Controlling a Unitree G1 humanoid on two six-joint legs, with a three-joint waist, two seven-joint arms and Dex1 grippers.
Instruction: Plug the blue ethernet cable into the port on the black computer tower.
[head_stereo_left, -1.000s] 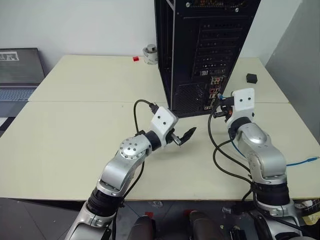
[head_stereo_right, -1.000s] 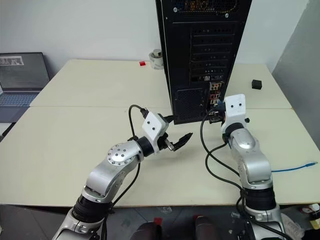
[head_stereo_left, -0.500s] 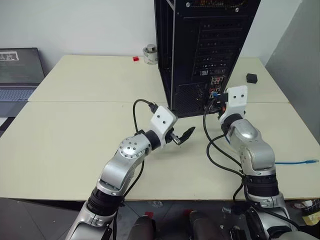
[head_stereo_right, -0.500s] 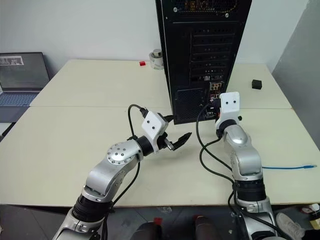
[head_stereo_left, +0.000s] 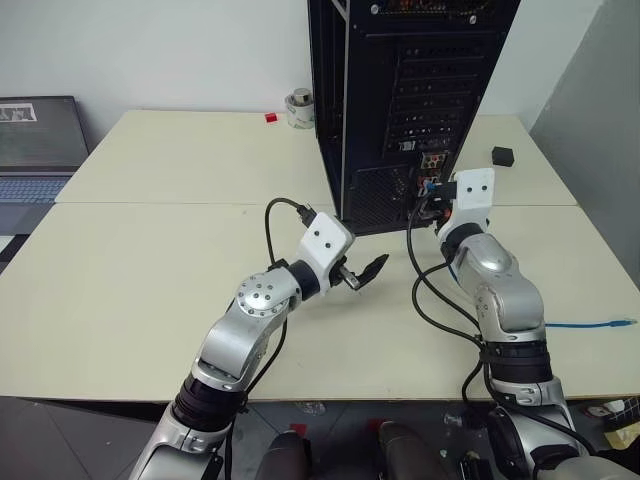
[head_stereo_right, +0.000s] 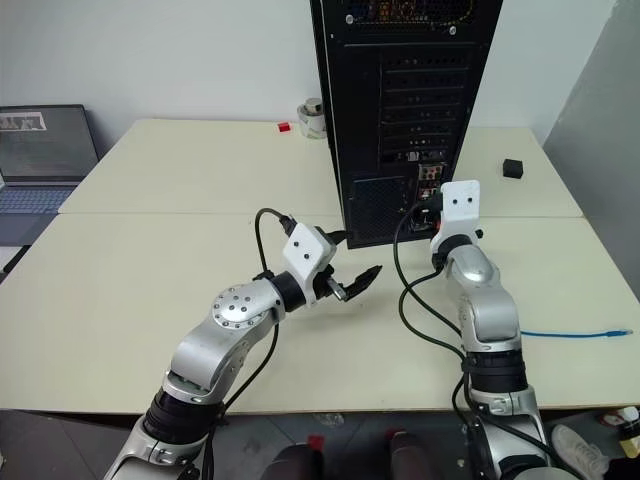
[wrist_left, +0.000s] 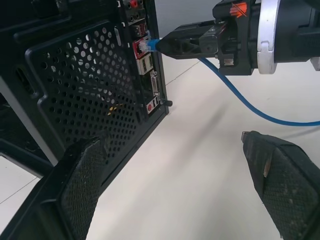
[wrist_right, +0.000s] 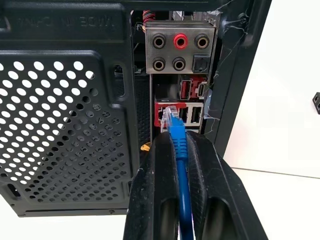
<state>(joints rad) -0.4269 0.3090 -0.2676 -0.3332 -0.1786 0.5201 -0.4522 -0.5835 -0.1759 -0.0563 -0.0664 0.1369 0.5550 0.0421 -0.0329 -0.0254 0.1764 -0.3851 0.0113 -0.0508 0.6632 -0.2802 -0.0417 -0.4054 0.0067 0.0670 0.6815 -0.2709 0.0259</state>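
Now insertion step: my right tool (wrist_right: 175, 145) pinches the blue ethernet cable (wrist_right: 178, 145), plug tip at the port (wrist_right: 165, 115) on the black computer tower (head_stereo_left: 400, 90); left tool (head_stereo_left: 362, 272) wide, idle. Next: straight push.

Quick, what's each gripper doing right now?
Left gripper: open, holding nothing.
Right gripper: shut on the blue ethernet cable, just behind its plug.

Port (wrist_right: 165, 116) hidden behind cable plug (wrist_right: 171, 115) — can't tell if seated.
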